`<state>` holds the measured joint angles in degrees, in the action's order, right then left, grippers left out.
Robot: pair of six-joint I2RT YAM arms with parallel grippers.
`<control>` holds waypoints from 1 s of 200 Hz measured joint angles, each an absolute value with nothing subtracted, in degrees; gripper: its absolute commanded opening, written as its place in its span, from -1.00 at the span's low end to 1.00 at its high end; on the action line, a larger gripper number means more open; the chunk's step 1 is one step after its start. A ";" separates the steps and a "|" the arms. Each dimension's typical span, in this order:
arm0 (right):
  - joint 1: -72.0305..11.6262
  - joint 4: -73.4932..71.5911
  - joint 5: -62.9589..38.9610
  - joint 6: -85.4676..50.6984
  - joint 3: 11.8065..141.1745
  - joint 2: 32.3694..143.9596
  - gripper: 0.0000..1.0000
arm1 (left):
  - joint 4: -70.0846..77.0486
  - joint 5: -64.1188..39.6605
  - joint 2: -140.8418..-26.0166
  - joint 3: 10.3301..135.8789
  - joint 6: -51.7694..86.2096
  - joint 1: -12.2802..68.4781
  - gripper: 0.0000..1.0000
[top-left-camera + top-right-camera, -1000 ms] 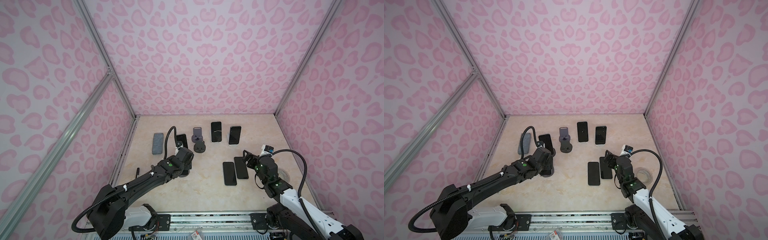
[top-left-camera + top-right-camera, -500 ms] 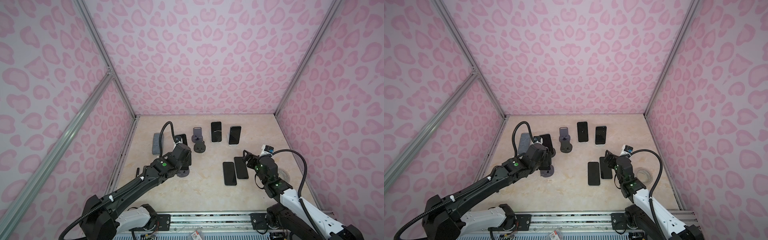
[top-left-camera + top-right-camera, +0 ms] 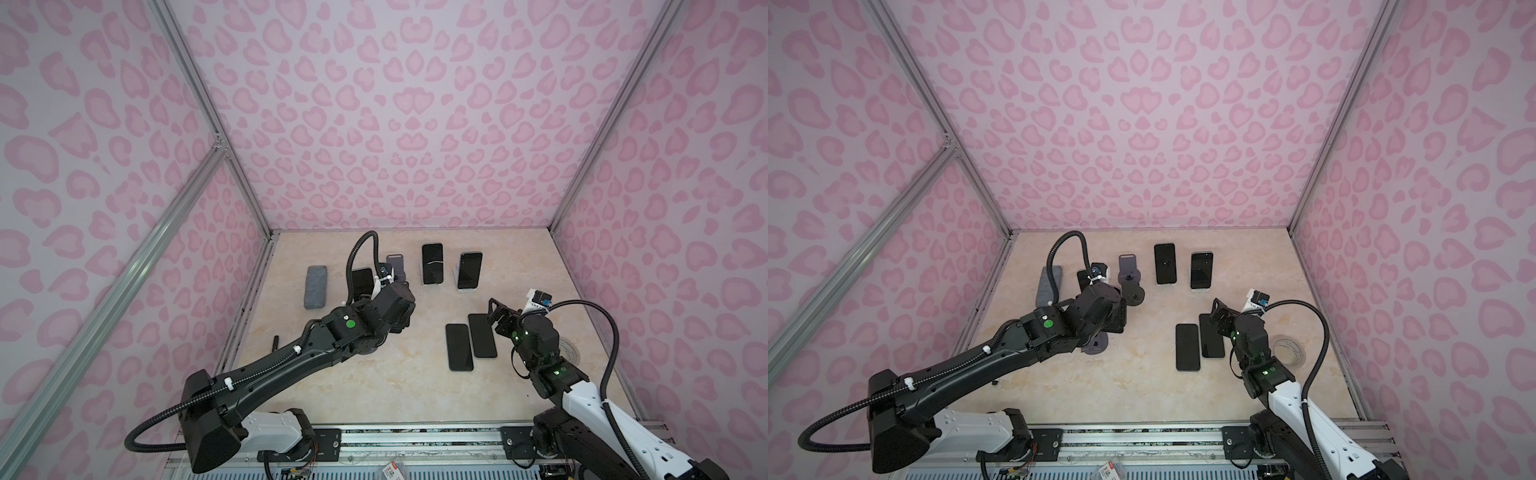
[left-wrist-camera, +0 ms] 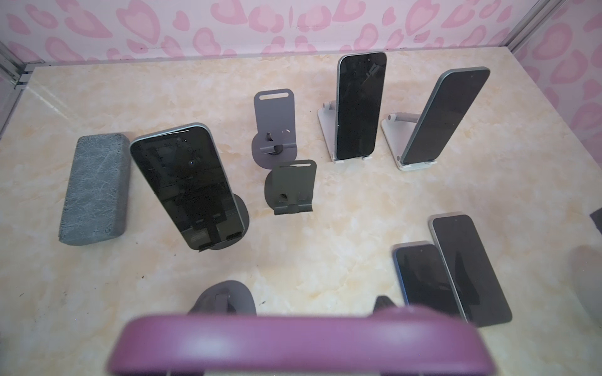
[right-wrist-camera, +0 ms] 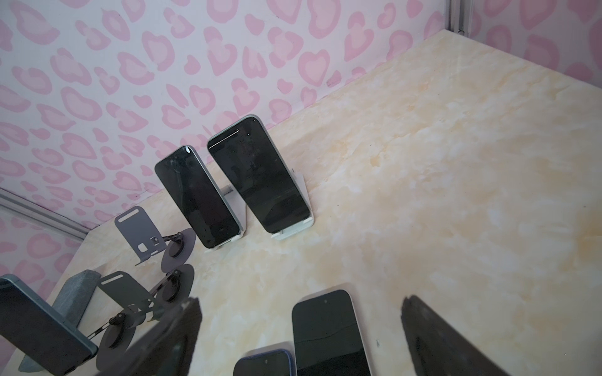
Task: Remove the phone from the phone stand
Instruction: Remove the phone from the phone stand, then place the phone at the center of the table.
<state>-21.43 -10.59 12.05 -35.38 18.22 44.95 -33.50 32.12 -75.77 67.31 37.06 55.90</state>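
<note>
Left claw (image 3: pixel 1115 318) clamps the phone (image 4: pixel 299 345), purple-cased, above its stand (image 4: pixel 224 299) and apparently clear of it: lift-off step. Right claw (image 3: pixel 498 311) gapes empty over flat phones (image 3: pixel 459 347). Next: carry aside, lay flat on bench (image 3: pixel 374 386), release.

There are five dark-screened phones (image 4: pixel 187 185), three propped and two flat, six phone stands (image 4: pixel 290 188), four dark round-based and two white, one grey block (image 4: pixel 94 188), one tape roll (image 3: pixel 1287 351) and one blurred purple object (image 4: pixel 299 345) at the frame's bottom edge.
</note>
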 measured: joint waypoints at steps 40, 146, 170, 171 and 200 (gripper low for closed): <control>-21.43 -9.91 13.28 -35.40 18.15 42.28 0.96 | -33.95 29.82 -82.06 70.32 42.28 58.17 0.16; -21.47 -9.08 14.96 -35.86 17.02 37.85 0.96 | -32.99 14.87 -104.57 80.82 48.56 57.41 0.19; -21.47 -9.08 14.96 -35.92 16.82 37.71 0.96 | -34.04 11.77 -107.63 81.45 48.80 55.40 0.19; -21.47 -9.08 14.96 -35.97 16.80 37.71 0.96 | -34.13 11.68 -107.83 81.56 48.80 55.29 0.19; -21.47 -9.08 14.94 -36.03 16.80 37.74 0.96 | -34.63 8.78 -111.37 83.88 48.69 54.39 0.16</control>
